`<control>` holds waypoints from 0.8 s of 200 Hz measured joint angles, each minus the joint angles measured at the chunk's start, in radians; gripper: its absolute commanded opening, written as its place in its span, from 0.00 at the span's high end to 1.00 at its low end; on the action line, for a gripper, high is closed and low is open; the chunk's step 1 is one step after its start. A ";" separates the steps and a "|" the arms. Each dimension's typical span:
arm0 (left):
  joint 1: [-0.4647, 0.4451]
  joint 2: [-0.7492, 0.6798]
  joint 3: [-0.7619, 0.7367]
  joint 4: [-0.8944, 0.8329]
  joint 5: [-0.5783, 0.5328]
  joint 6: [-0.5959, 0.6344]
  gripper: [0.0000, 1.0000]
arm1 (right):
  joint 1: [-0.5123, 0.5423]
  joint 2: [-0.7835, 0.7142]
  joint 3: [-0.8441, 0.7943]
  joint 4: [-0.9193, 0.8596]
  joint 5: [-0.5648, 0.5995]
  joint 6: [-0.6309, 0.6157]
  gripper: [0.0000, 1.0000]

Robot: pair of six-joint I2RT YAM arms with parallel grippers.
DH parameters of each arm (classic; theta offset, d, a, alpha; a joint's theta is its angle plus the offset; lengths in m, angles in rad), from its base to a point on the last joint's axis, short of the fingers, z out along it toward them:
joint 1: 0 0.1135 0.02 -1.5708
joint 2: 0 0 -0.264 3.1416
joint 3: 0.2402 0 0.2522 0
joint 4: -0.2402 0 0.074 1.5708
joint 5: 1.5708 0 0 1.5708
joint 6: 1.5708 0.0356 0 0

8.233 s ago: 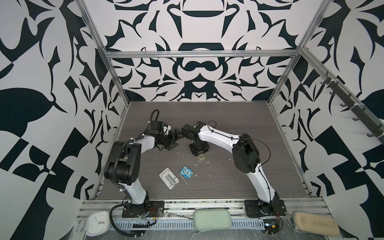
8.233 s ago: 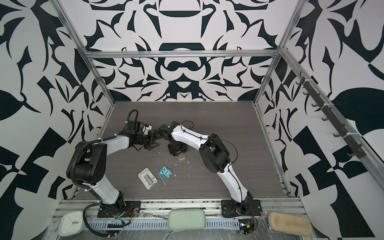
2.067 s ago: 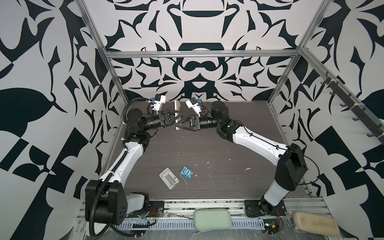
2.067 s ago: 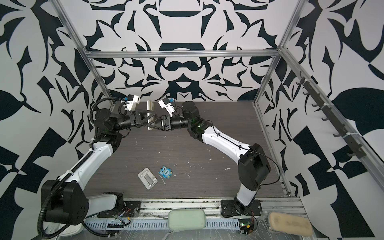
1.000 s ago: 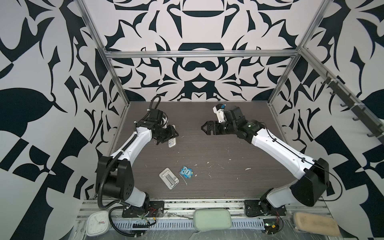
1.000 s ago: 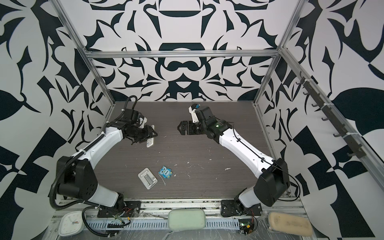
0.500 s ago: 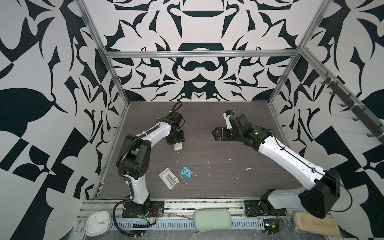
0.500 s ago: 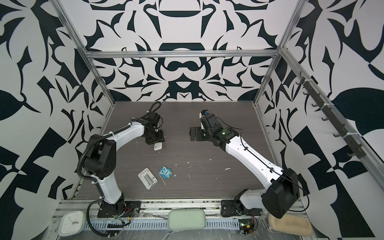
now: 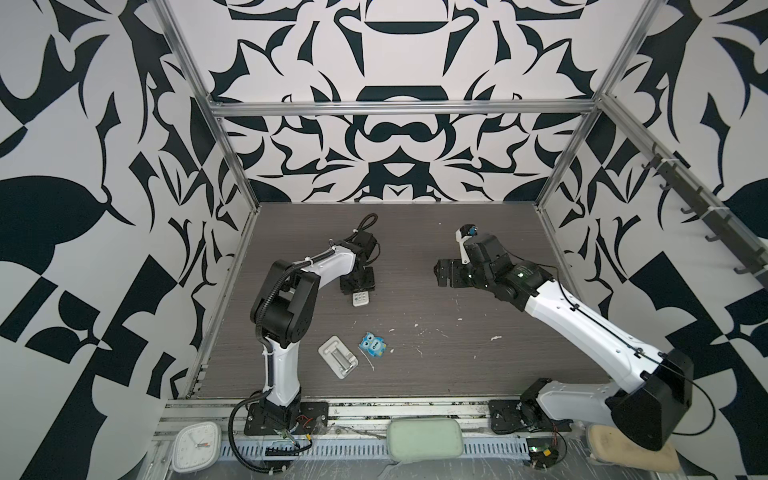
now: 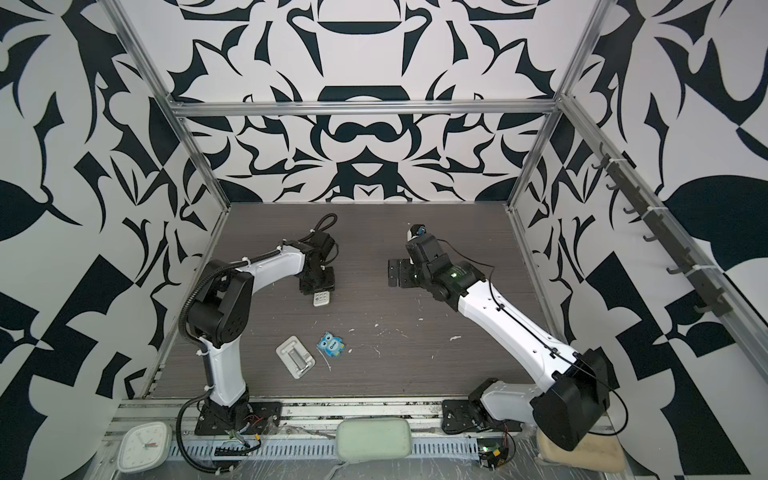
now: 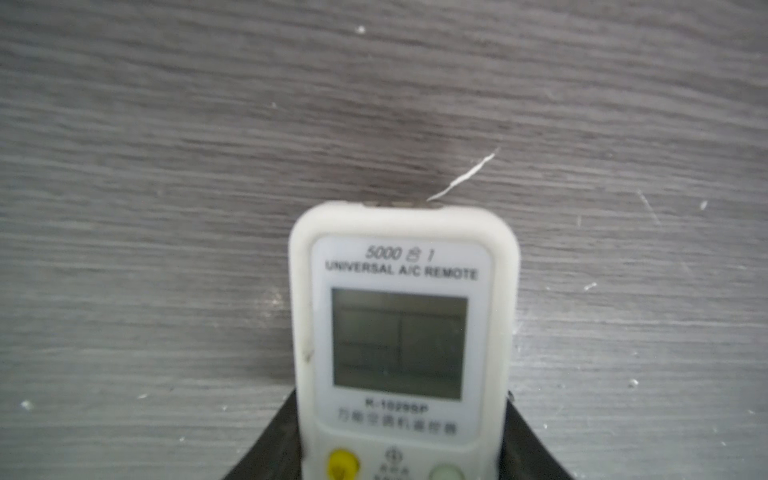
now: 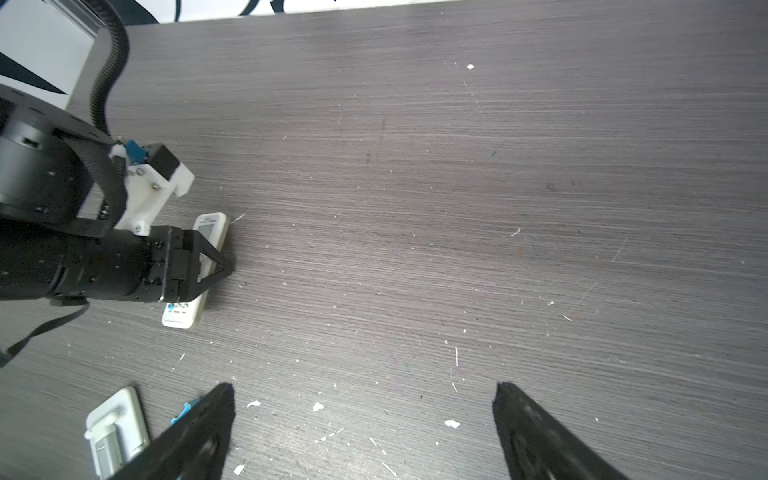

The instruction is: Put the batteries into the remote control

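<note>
The remote control [image 11: 401, 332] is white, with a pale screen and its buttons facing up. It lies flat on the dark table at mid-left in both top views [image 9: 360, 298] [image 10: 321, 298]. My left gripper [image 9: 358, 286] [image 11: 403, 419] points down at it, with one black finger against each long side, shut on it. In the right wrist view the remote [image 12: 183, 316] sticks out from under that gripper [image 12: 208, 266]. My right gripper [image 9: 440, 274] [image 12: 363, 388] hangs open and empty above bare table, well to the right. The batteries are out of view.
A white tray with a metal piece [image 9: 337, 356] and a blue owl-shaped item [image 9: 374, 344] lie nearer the front, below the remote. White scraps dot the table [image 9: 457, 332]. A clock [image 9: 197, 442] and two pads sit outside the front rail.
The left arm carried the remote from mid-air down onto the table and folded in over it. The right gripper drew back to the right, open. Little has moved in the last half second.
</note>
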 measured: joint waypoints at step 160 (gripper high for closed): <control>-0.008 -0.100 -0.027 0.010 0.039 -0.034 0.01 | -0.002 -0.131 -0.053 0.013 0.253 -0.048 0.01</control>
